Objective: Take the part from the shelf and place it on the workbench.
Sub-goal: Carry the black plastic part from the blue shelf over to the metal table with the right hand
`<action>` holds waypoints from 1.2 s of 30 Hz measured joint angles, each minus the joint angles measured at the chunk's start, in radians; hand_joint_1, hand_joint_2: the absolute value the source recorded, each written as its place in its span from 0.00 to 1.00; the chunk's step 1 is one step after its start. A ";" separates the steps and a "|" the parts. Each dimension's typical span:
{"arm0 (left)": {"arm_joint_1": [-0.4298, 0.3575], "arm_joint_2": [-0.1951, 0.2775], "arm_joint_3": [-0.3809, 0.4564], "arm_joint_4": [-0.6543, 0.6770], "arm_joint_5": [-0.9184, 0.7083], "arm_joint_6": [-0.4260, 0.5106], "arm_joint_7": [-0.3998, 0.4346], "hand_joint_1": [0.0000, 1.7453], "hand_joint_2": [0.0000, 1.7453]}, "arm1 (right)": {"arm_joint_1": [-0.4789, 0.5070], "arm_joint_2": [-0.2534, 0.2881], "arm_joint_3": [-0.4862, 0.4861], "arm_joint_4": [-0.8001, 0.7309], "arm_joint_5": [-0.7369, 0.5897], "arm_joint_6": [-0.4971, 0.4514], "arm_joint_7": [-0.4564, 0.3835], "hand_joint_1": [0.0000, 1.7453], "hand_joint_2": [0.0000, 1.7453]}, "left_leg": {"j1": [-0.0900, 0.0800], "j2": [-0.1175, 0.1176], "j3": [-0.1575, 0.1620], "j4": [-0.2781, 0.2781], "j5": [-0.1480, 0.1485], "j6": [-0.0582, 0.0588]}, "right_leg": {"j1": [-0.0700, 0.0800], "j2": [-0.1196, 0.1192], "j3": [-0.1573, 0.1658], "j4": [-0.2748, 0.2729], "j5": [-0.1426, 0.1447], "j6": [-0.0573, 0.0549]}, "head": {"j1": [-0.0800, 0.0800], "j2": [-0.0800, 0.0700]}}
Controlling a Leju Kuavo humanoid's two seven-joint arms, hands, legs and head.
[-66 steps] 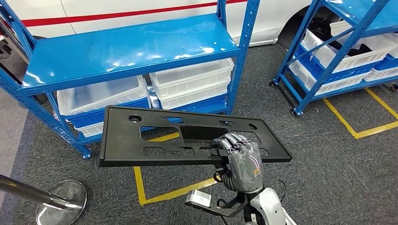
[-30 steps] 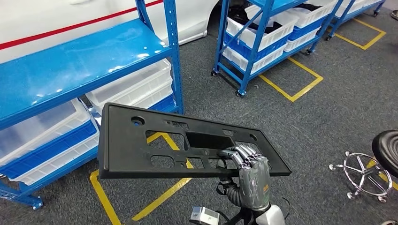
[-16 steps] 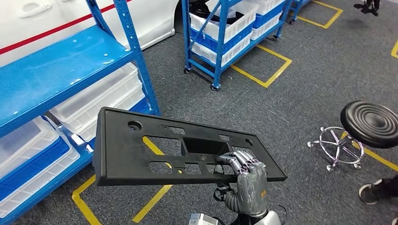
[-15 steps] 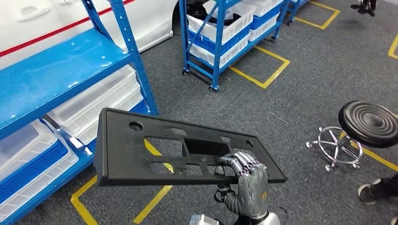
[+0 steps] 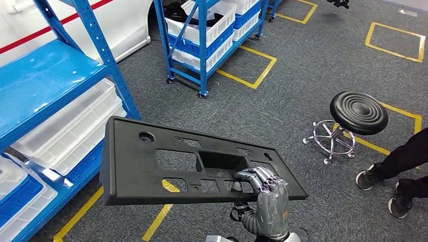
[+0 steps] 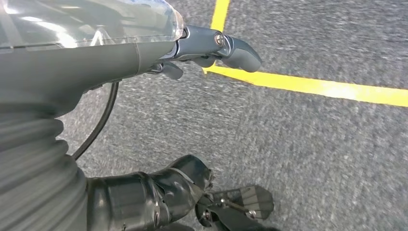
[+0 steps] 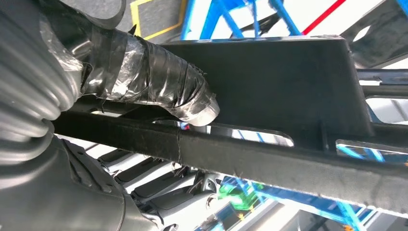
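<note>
The part [image 5: 151, 171] is a long flat black plastic panel with several cut-outs, held roughly level in front of me in the head view. My right hand [image 5: 267, 199] grips its near edge toward the right end, fingers curled over the top. In the right wrist view the taped thumb [image 7: 159, 82] presses the panel's [image 7: 288, 86] underside. My left hand [image 6: 120, 57] hangs over grey carpet and holds nothing, its fingers [image 6: 216, 45] apart from the thumb.
A blue shelf [image 5: 45, 80] with white bins [image 5: 70, 126] beneath stands at left. A second blue rack [image 5: 202, 35] with bins is farther back. A black stool [image 5: 358, 112] and a person's legs [image 5: 404, 161] are at right. Yellow lines [image 5: 252, 75] mark the carpet.
The camera has swung to the right: the blue shelf has slid to the left edge, and the stool and a person's legs have come into view. The panel stays in my right hand.
</note>
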 joint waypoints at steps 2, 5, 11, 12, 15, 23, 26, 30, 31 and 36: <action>0.003 0.000 0.001 0.000 0.004 0.003 -0.001 0.00 1.00 | 0.008 0.002 -0.012 -0.006 -0.001 0.000 -0.009 1.00 1.00 | -0.004 0.026 0.002 -0.002 -0.001 0.007 | 0.000 -0.049 -0.057 0.118 -0.062 0.005 | 0.001 0.000; 0.006 0.000 0.003 0.000 0.005 0.006 -0.001 0.00 1.00 | 0.026 0.003 -0.027 -0.010 0.000 0.000 -0.015 1.00 1.00 | -0.006 0.068 0.004 -0.001 -0.007 0.007 | -0.003 -0.065 -0.096 0.199 -0.075 0.008 | 0.001 0.000; 0.003 -0.004 0.003 0.000 0.005 0.006 -0.003 0.00 1.00 | 0.040 0.006 -0.050 -0.026 -0.002 0.000 -0.020 1.00 1.00 | -0.015 0.131 0.025 -0.001 -0.027 -0.017 | 0.024 -0.145 0.039 -0.059 0.017 -0.026 | 0.001 0.000; 0.002 -0.005 0.003 0.000 0.005 0.007 -0.005 0.00 1.00 | 0.041 0.007 -0.053 -0.028 -0.004 0.000 -0.022 1.00 1.00 | -0.016 0.142 0.029 -0.003 -0.029 -0.022 | 0.024 -0.131 0.038 -0.061 0.019 -0.030 | 0.001 0.000; -0.003 -0.005 0.004 0.000 0.005 0.005 -0.008 0.00 1.00 | 0.043 0.009 -0.062 -0.030 -0.010 -0.001 -0.026 1.00 1.00 | -0.012 0.099 0.018 0.042 -0.068 -0.034 | 0.013 -0.096 0.047 -0.075 0.025 -0.046 | 0.000 0.000; 0.001 -0.004 0.005 0.000 0.005 0.005 -0.007 0.00 1.00 | 0.039 0.015 -0.066 -0.028 -0.016 -0.002 -0.027 1.00 1.00 | -0.008 -0.010 -0.048 0.114 -0.036 -0.032 | 0.009 0.015 0.054 -0.070 0.025 -0.052 | -0.002 0.000; 0.000 -0.002 0.005 0.000 0.004 0.006 -0.007 0.00 1.00 | 0.037 0.017 -0.067 -0.028 -0.017 -0.002 -0.027 1.00 1.00 | -0.007 -0.058 -0.008 0.011 -0.007 -0.024 | 0.007 0.047 0.044 -0.062 0.024 -0.036 | -0.002 0.000; -0.003 -0.002 0.006 0.000 0.004 0.007 -0.007 0.00 1.00 | 0.038 0.017 -0.068 -0.028 -0.021 -0.002 -0.027 1.00 1.00 | -0.006 -0.013 0.001 -0.007 0.002 -0.002 | 0.007 0.013 0.020 -0.025 0.005 -0.016 | 0.000 0.000; -0.003 -0.002 0.006 0.000 0.004 0.007 -0.007 0.00 1.00 | 0.037 0.017 -0.068 -0.028 -0.022 -0.002 -0.027 1.00 1.00 | -0.006 -0.001 0.003 -0.011 0.003 0.004 | 0.008 -0.021 -0.001 0.021 -0.022 -0.013 | 0.001 0.000; -0.001 0.002 0.006 0.000 0.003 0.007 -0.007 0.00 1.00 | 0.036 0.017 -0.070 -0.024 -0.027 -0.002 -0.028 1.00 1.00 | -0.010 0.068 0.007 -0.010 -0.005 0.008 | -0.003 -0.067 -0.081 0.187 -0.075 -0.002 | 0.002 0.000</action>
